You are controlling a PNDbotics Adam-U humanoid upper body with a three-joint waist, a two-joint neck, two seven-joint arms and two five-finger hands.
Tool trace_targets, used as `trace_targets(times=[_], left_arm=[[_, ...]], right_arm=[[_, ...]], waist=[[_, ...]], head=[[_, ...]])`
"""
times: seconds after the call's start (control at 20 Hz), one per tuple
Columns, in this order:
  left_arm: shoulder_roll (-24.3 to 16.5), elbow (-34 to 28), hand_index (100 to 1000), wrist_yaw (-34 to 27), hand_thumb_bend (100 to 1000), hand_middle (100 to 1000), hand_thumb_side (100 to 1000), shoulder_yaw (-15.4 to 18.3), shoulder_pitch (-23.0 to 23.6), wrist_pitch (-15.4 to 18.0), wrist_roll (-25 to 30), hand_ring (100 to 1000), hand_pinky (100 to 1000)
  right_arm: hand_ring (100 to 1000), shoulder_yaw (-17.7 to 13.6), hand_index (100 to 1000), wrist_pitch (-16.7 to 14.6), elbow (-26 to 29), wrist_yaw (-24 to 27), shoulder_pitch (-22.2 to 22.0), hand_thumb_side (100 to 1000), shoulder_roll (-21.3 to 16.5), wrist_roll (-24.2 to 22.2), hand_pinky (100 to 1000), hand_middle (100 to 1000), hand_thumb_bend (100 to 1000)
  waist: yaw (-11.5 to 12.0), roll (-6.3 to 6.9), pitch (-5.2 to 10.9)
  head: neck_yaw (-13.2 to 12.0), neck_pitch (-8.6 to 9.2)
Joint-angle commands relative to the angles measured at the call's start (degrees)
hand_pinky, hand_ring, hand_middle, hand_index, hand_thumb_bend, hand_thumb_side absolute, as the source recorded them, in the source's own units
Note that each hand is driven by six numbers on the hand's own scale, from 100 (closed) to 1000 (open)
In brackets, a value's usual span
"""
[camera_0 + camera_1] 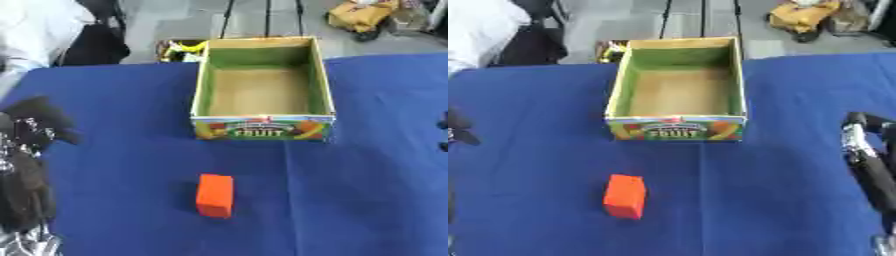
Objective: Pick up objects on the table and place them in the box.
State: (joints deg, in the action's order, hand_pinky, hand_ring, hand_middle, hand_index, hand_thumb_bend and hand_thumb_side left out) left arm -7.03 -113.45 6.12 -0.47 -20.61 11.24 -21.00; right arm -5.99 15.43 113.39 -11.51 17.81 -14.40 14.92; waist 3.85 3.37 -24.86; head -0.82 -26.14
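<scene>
Left eye view: open cardboard box (262, 90) w/ green inner walls and a "FRUIT" label on the near face sits at the far centre of the blue tablecloth (367, 190); nothing visible inside, brown floor bare. Orange block (215, 195) lies on the cloth nearer the robot than the box, well apart from it, slightly left of the box's centre line, not touched by anything. Left hand (31, 155) shows at the left edge, black w/ silver bits, blurred; fingers look loosely extended and hold nothing, well apart from the block. Right eye view: same layout, box and block shifted left in frame. Right hand (868, 167) comes in at the right edge as a dark, silver-jointed shape over the cloth, holding nothing visible; can't tell if its fingers are spread or curled. Both hands clear of the box.
</scene>
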Motion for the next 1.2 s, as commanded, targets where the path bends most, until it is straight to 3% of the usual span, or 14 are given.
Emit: trace_targets(times=[0.05, 0.45, 0.55, 0.7, 1.0, 1.2], left_arm=[[-0.3, -1.1, 683, 0.1, 100, 520, 1000, 0.4, -0.1, -0.1, 0.1, 520, 397], [-0.6, -1.1, 695, 0.5, 100, 526, 1000, 0.4, -0.4, -0.2, 0.9, 524, 399], [-2.0, -1.1, 733, 2.5, 100, 546, 960, 0.3, -0.9, -0.7, 2.7, 531, 396], [-6.6, -1.1, 834, 11.8, 100, 605, 898, 0.3, -3.9, -2.8, 11.9, 561, 407], [-15.1, -1.1, 891, 26.0, 100, 681, 824, -2.6, -12.8, -6.9, 32.9, 607, 440], [-17.7, -1.1, 934, 31.5, 100, 737, 872, -5.1, -18.9, -6.7, 43.8, 646, 473]], right_arm=[[961, -0.4, 769, 0.0, 1.2, -0.3, 0.3, 686, -0.4, -0.1, 738, 666, 100], [961, -0.4, 770, -0.1, 1.2, -0.3, 0.4, 686, -0.4, -0.1, 738, 666, 100], [961, -0.3, 770, -0.1, 1.2, -0.3, 0.3, 686, -0.5, -0.2, 738, 666, 100], [961, -0.3, 770, 0.0, 1.2, -0.3, 0.0, 685, -0.6, -0.2, 738, 666, 100], [962, 0.1, 770, 0.2, 1.2, -0.4, -0.6, 686, -0.8, -0.6, 738, 665, 100], [962, 0.3, 770, 0.3, 1.2, -0.4, -0.8, 686, -0.8, -0.9, 738, 665, 100]], waist=[[0.0, -0.15, 1.4], [0.1, -0.21, 1.49], [0.1, -0.18, 1.62], [0.4, 0.01, 2.1], [0.0, 0.52, 3.08], [-0.3, 0.69, 3.46]], head=[[0.1, -0.27], [0.6, 0.01], [0.9, -0.05], [1.4, -0.51], [2.1, -1.38], [2.3, -1.64]])
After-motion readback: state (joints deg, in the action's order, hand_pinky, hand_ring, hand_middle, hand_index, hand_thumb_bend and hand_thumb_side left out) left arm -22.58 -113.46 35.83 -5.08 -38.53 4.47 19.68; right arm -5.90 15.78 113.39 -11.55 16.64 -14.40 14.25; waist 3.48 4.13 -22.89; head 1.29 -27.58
